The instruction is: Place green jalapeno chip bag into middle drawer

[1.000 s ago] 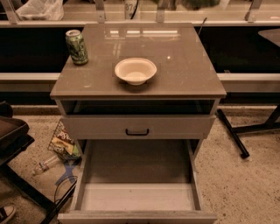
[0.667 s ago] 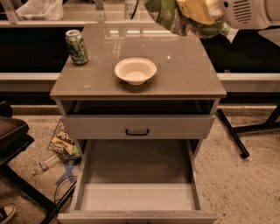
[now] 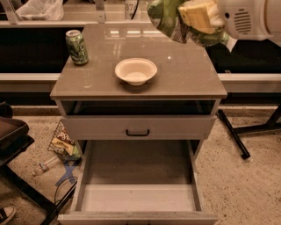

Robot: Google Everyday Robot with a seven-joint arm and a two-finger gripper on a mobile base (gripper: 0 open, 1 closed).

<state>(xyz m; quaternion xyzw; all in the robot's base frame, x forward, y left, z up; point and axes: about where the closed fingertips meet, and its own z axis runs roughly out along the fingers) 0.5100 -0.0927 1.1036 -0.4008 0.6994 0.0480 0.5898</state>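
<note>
My gripper (image 3: 198, 15) is at the top right, above the back right of the cabinet top, on a white arm. It is shut on the green jalapeno chip bag (image 3: 169, 22), a shiny, wrinkly green foil bag held in the air; the tan fingers (image 3: 195, 13) cover part of it. The middle drawer (image 3: 138, 165) is pulled open at the bottom of the view, below and in front of the gripper. Its grey-brown floor is bare.
A white bowl (image 3: 135, 70) and a green-patterned drink can (image 3: 77, 46) stand on the cabinet top (image 3: 184, 79). A shut drawer front with a black handle (image 3: 137, 132) is above the open drawer. A colourful snack bag (image 3: 63, 143), a bottle and cables lie on the floor at left.
One second ago no arm was in view. The arm has come in from the top right with the green bag in the gripper and now hangs over the cabinet top.
</note>
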